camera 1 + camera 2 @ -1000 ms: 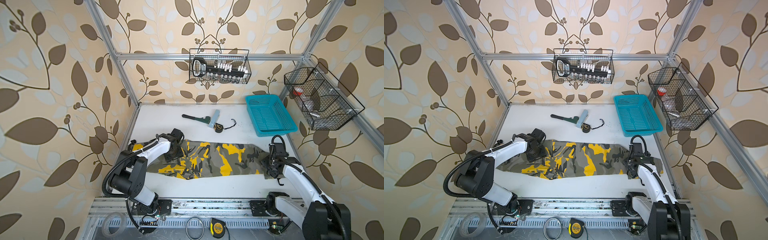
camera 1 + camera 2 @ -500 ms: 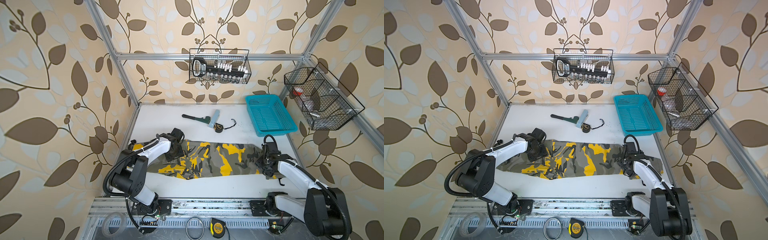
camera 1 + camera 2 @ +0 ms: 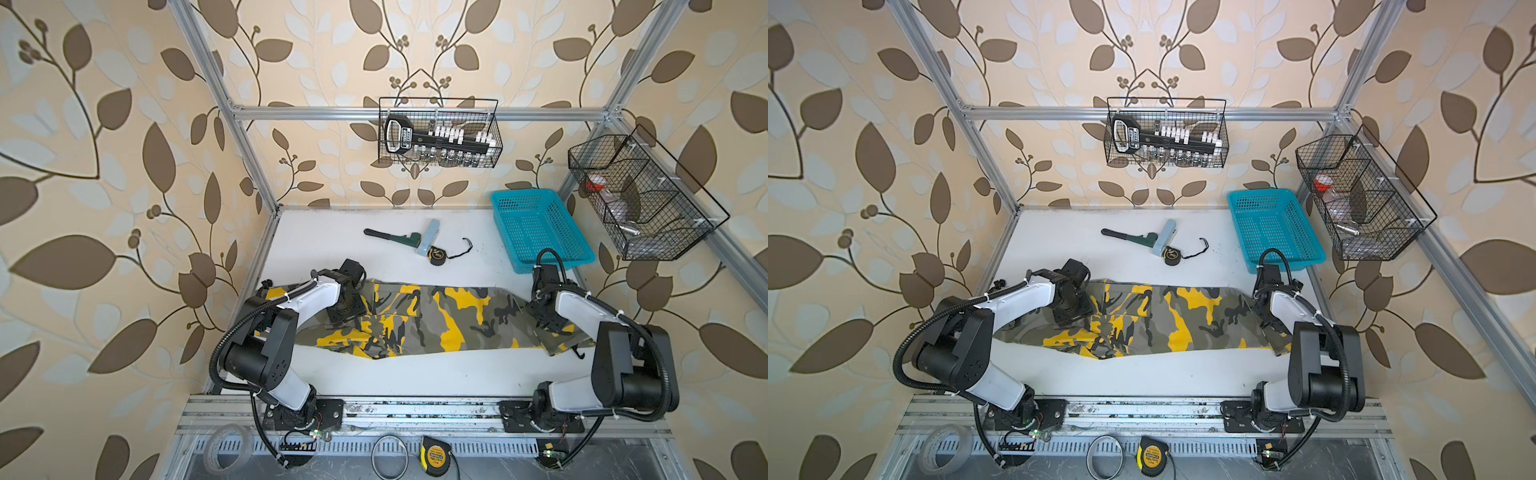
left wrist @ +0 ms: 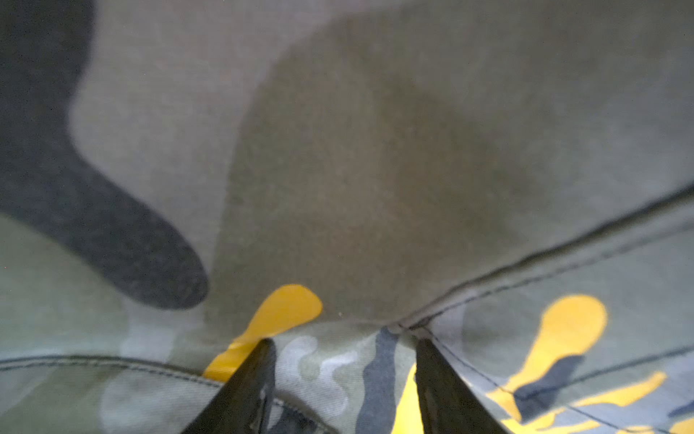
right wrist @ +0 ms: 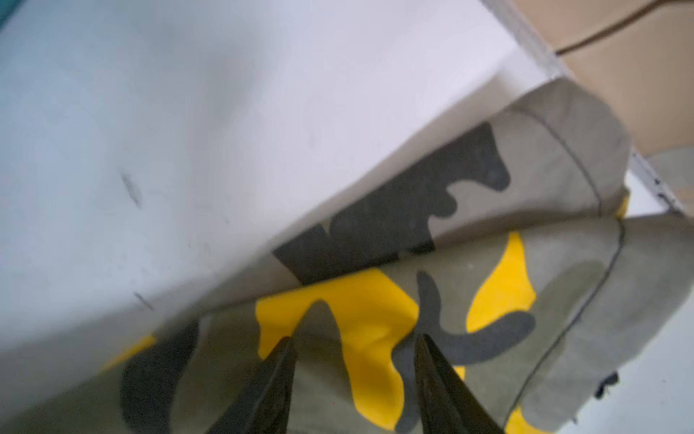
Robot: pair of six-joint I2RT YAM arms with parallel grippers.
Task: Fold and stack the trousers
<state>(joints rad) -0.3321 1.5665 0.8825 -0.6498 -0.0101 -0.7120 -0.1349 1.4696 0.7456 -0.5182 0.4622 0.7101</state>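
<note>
My left tool and right tool, each open over the cloth, hold nothing; the trousers lie stretched on the surface, legs apparently doubled lengthwise, crosswise folds and stacking not yet done.

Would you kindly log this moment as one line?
left end effector: open, holds nothing | right end effector: open, holds nothing | fold: unfinished

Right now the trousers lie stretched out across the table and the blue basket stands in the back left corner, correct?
Not quite. The basket stands in the back right corner, as both top views show. The trousers do lie stretched out across the table.
</note>
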